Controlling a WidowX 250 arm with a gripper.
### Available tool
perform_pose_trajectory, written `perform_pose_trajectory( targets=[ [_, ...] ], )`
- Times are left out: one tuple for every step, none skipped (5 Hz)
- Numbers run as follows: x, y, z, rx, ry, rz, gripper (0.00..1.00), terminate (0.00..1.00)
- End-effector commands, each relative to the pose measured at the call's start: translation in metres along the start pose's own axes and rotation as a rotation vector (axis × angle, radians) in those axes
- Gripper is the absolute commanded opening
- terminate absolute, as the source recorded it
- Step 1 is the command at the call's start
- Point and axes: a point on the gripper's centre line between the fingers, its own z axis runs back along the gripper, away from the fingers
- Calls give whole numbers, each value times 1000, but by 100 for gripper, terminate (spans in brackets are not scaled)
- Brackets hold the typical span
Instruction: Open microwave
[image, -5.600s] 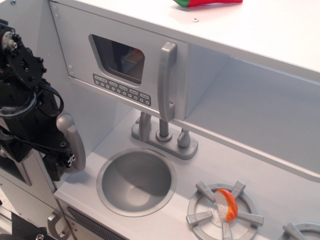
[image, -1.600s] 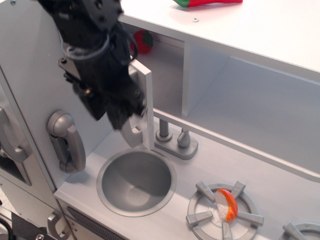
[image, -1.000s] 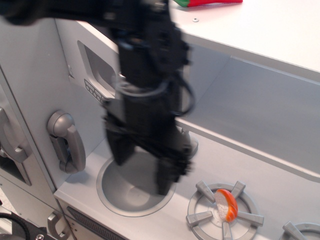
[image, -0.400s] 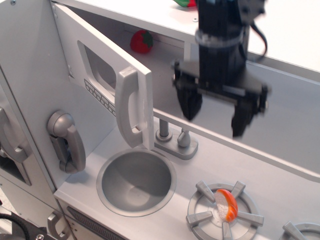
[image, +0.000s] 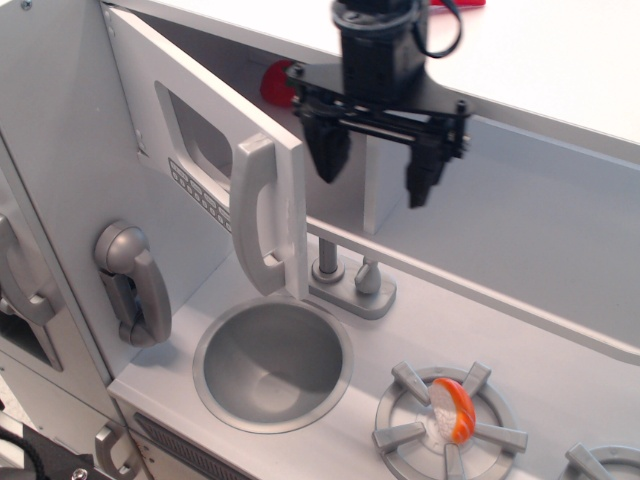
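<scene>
Microwave (image: 215, 170) at upper left of the toy kitchen, door swung partly open toward the camera, hinged on its left edge. Tall silver handle (image: 258, 215) on the free edge, just above the round sink (image: 272, 363). Black gripper (image: 378, 165) up and to the right of that door edge, apart from it, hanging in front of the open compartment with fingers pointing down, spread wide, nothing between them. Left finger close to the door's free edge but not touching; right finger over the shelf ledge (image: 480, 290).

Open room below the fingers down to the faucet base (image: 345, 285); more free space to the right along the recessed shelf. Something red (image: 275, 80) inside the compartment, partly hidden behind the gripper, possibly a toy strawberry.

Door flat, light grey, matte, with a dark rounded window and a row of small buttons. Grey phone handset (image: 130, 285) on the left wall. Orange and white piece (image: 450, 410) on the grey burner (image: 450, 415).
</scene>
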Motion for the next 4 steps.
perform_pose_trajectory(
  targets=[
    [-6,49,24,59,-75,41,100,0],
    [-26,64,18,106,-64,28,100,0],
    [-50,83,15,134,-72,-8,100,0],
    [-70,100,12,166,-109,-63,100,0]
  ],
)
